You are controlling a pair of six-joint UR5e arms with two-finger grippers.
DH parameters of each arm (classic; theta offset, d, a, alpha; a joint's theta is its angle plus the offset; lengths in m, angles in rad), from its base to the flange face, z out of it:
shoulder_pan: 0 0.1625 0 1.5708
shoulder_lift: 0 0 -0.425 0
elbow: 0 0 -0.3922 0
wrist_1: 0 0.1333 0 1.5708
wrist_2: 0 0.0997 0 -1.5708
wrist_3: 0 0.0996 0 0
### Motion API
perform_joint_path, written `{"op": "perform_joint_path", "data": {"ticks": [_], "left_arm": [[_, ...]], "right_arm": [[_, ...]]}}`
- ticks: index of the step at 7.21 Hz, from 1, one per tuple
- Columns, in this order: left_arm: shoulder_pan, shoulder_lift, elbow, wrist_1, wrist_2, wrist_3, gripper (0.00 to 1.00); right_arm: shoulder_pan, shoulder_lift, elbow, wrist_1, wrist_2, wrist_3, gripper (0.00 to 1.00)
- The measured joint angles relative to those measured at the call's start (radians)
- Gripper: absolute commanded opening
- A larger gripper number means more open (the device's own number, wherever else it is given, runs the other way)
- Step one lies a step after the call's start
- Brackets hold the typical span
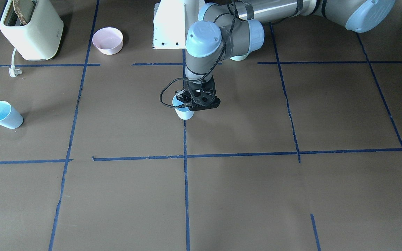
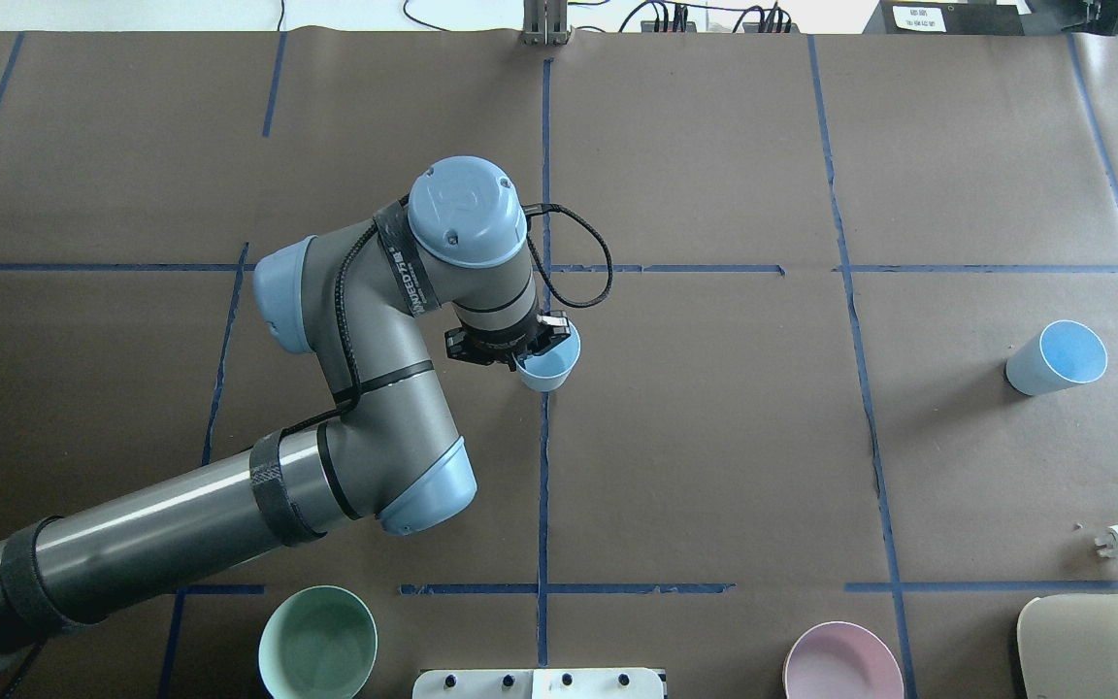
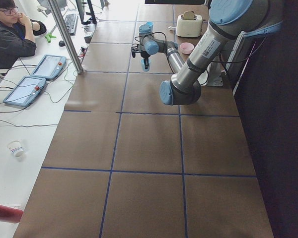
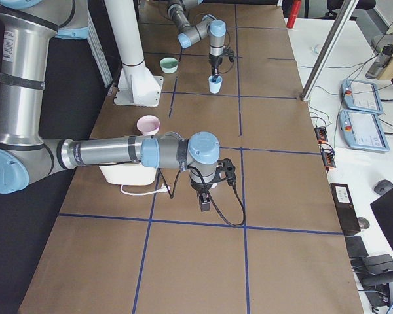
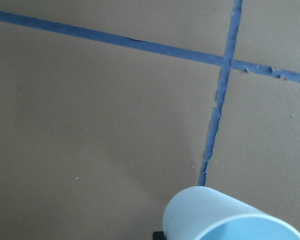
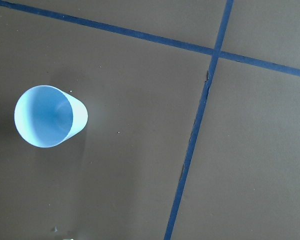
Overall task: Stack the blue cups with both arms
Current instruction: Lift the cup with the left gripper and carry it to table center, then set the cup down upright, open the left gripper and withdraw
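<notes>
One blue cup (image 2: pixel 553 363) is being pinched at its rim by the left jaws, opening up, approx. upright. It is being held by the left arm (image 2: pixel 365 408) over the mid area of the worktop (image 2: pixel 714 437), well apart from the toaster (image 2: pixel 1093 636) and right by a crossing of blue tape lines (image 5: pixel 217 115). Whether its base is touching the worktop or is being kept just clear cannot be told. In the left wrist view part of the cup's rim & its wall down to the base are being shown, at the bottom edge.

The 2nd blue cup (image 2: pixel 1054 359) is being seen standing free, upright, opening up, near the toaster on the side away from the robot's base. The toaster's plug (image 2: pixel 1117 542) is lying between them. This cup is being viewed from above by the right wrist cam.

The right arm (image 4: pixel 118 152) is being shown only in the right-side view, stretched out past the toaster. Whether the right jaws are spread or pressed together cannot be told. A pink bowl (image 2: pixel 842 662) is being seen near the toaster, and a green bowl (image 2: pixel 318 643) well apart from it.
</notes>
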Motion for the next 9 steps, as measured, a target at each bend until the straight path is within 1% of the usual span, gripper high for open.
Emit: {"op": "perform_joint_path", "data": {"ticks": [1, 2, 3, 5, 6, 7, 8, 9], "left_arm": [[0.007, -0.002, 0.017, -0.024, 0.007, 0.0, 0.34], [0.01, 0.0, 0.024, -0.034, 0.01, 0.002, 0.82], [0.011, 0.002, 0.026, -0.038, 0.011, 0.005, 1.0], [0.01, 0.004, 0.02, -0.035, 0.01, 0.012, 1.0], [0.002, 0.013, -0.007, -0.019, 0.005, 0.018, 1.0], [-0.02, 0.04, -0.069, 0.026, -0.012, 0.053, 1.0], [-0.055, 0.093, -0.168, 0.1, -0.04, 0.128, 1.0], [-0.097, 0.171, -0.273, 0.158, -0.063, 0.219, 1.0]], "right_arm": [[0.0, 0.0, 0.0, 0.0, 0.0, 0.0, 1.0], [0.0, 0.001, 0.0, -0.001, 0.0, 0.0, 1.0], [0.0, 0.001, 0.0, -0.001, 0.0, 0.0, 1.0], [0.0, 0.001, 0.0, 0.001, 0.0, 0.0, 1.0], [0.0, 0.0, -0.001, 0.018, 0.0, 0.0, 1.0], [0.0, 0.0, -0.005, 0.046, 0.0, 0.003, 1.0], [0.0, -0.001, -0.007, 0.062, 0.001, 0.005, 1.0], [0.0, -0.001, -0.007, 0.069, 0.001, 0.006, 1.0]]}}
